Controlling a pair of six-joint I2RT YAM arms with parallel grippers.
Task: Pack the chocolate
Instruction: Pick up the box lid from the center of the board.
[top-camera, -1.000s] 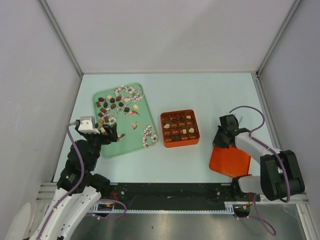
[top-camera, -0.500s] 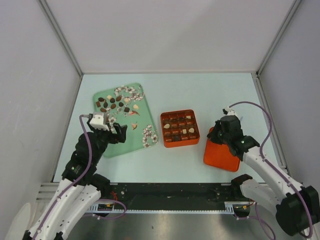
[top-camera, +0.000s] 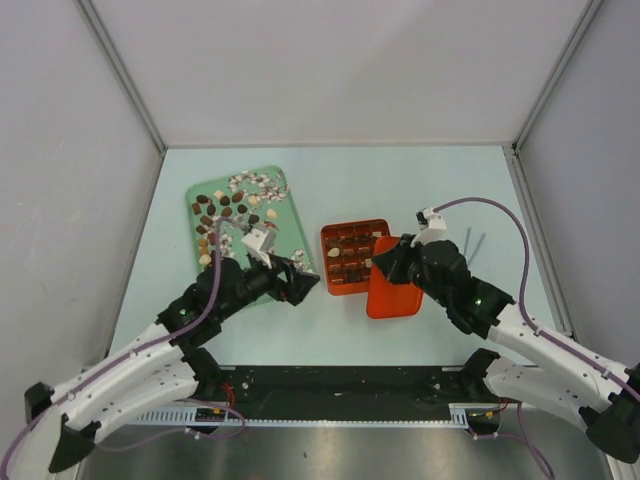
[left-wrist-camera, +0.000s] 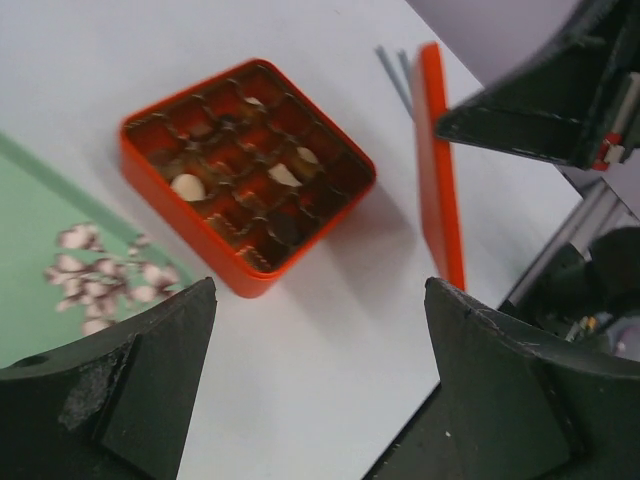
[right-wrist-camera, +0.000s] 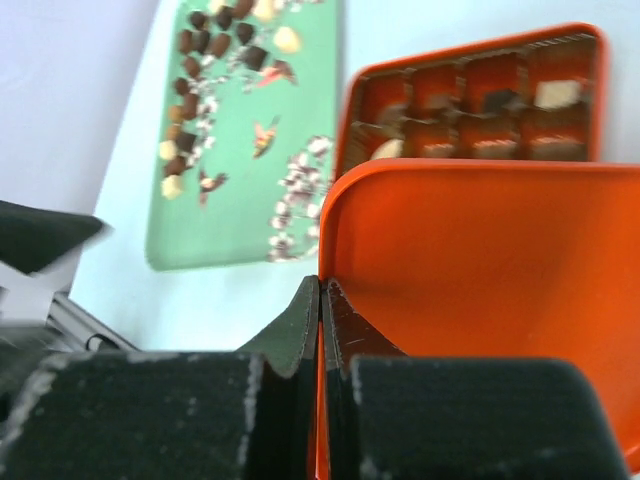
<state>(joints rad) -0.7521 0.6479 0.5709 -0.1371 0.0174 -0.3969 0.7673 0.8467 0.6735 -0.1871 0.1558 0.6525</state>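
Note:
Loose chocolate pieces (top-camera: 222, 208), mostly dark brown, lie on the green tray (top-camera: 232, 290); they also show in the right wrist view (right-wrist-camera: 215, 40). Several pieces sit in cells of the orange grid box (top-camera: 345, 255), also in the left wrist view (left-wrist-camera: 250, 170). My right gripper (top-camera: 393, 265) is shut on the edge of the orange lid (right-wrist-camera: 480, 260), holding it tilted over the box's right side. My left gripper (left-wrist-camera: 320, 295) is open and empty, above bare table just near-left of the box.
White and pink blossoms are printed on the tray's near right and at its far end (top-camera: 255, 183). Two thin grey sticks (top-camera: 470, 243) lie right of the box. The enclosure walls stand on three sides.
My left gripper has swung right from over the tray toward the box. My right gripper has lifted the lid off the table and carried it left, toward the box.

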